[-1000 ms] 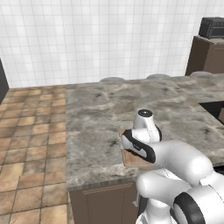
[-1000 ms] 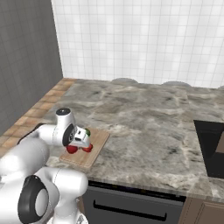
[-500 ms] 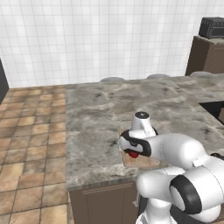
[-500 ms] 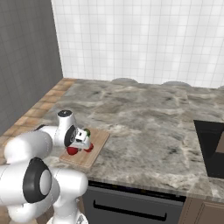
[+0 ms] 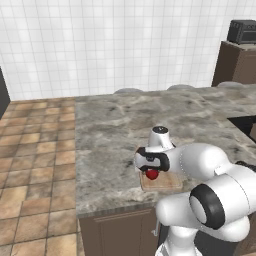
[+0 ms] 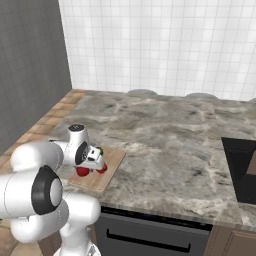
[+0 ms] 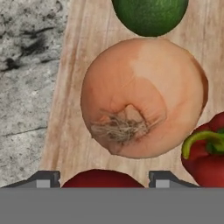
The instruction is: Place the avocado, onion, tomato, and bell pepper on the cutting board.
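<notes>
- Checking progress: all four vegetables appear to lie on the cutting board, which sits near the front edge of the marble counter.
- Hand view: onion rests mid-board, root end facing the camera. Avocado lies just beyond it, partly cut off by the frame edge.
- Bell pepper sits beside the onion, green stem curled toward it; appears to touch or nearly touch the onion, cannot tell which.
- Tomato shows as a red dome between the two finger tips of the gripper, at the near edge of the frame.
- Gripper state: jaws stand partly open, one tip on each side of the tomato. Whether the pads press on it or have let go, cannot tell.
- Left base view: red tomato sits under the hand at the near left part of the board. It looks low enough to rest on the wood, though contact is hidden.
- Judgement: task nearly complete. Avocado, onion and pepper are placed; the tomato is the last item, at or just on the board.
- Remaining, as judged: confirm release of the tomato and lift the hand clear without nudging the onion.
</notes>
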Controlling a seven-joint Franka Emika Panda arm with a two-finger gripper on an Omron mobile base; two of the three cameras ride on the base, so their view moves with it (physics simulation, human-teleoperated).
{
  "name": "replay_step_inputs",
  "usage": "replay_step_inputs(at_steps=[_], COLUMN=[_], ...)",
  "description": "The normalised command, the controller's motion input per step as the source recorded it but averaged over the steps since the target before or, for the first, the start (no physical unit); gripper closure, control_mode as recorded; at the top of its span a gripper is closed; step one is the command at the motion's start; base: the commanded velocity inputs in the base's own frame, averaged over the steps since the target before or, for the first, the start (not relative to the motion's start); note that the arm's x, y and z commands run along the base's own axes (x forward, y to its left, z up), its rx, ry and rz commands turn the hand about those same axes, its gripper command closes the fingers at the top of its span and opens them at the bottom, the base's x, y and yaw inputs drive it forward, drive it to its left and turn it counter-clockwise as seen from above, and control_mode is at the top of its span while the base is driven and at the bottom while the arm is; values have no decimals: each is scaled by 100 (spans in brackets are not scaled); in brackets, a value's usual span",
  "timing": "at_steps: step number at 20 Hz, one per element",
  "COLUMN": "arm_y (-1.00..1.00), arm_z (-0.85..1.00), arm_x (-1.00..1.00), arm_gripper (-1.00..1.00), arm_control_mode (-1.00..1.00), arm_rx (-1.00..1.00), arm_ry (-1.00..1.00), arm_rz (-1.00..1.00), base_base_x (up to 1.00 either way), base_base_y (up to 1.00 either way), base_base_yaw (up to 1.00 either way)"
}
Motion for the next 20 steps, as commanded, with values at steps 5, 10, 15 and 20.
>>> replay_step_inputs(at_steps=[5, 10, 15, 20], arm_y=[-12, -29, -6, 0], arm_z=[-9, 0, 8, 64], arm_x=[-2, -10, -12, -25], arm_gripper=[-100, -100, -100, -100], arm_control_mode=[-100, -100, -100, -100], arm_rx=[0, 0, 0, 0], arm_ry=[0, 0, -4, -15], arm_rz=[0, 0, 0, 3], base_base_x=[0, 0, 0, 0], base_base_y=[0, 0, 0, 0], base_base_yaw=[0, 0, 0, 0])
